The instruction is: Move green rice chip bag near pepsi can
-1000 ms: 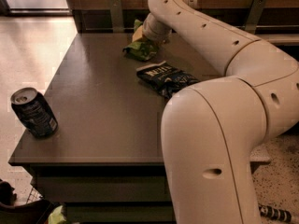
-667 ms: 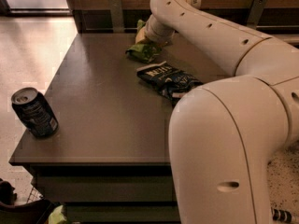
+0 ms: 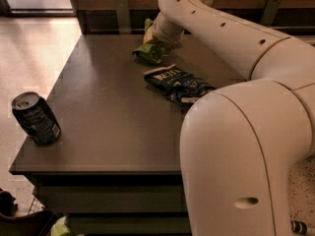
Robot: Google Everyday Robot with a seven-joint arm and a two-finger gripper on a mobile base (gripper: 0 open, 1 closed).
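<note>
The green rice chip bag (image 3: pixel 149 53) lies crumpled on the far part of the dark table (image 3: pixel 103 107). My gripper (image 3: pixel 153 39) is right over it at the end of the long white arm and touches its top; the wrist hides how it grips. The pepsi can (image 3: pixel 36 118) stands upright at the table's near left corner, far from the bag.
A dark blue snack bag (image 3: pixel 177 84) lies on the table between the green bag and my arm's big near link (image 3: pixel 241 161). A wooden wall with grey posts (image 3: pixel 122 13) runs behind the table. Tiled floor (image 3: pixel 29 53) lies to the left.
My arm's near link has swung a little to the right. The green bag has shifted slightly to the right; the blue bag and the can stay where they were.
</note>
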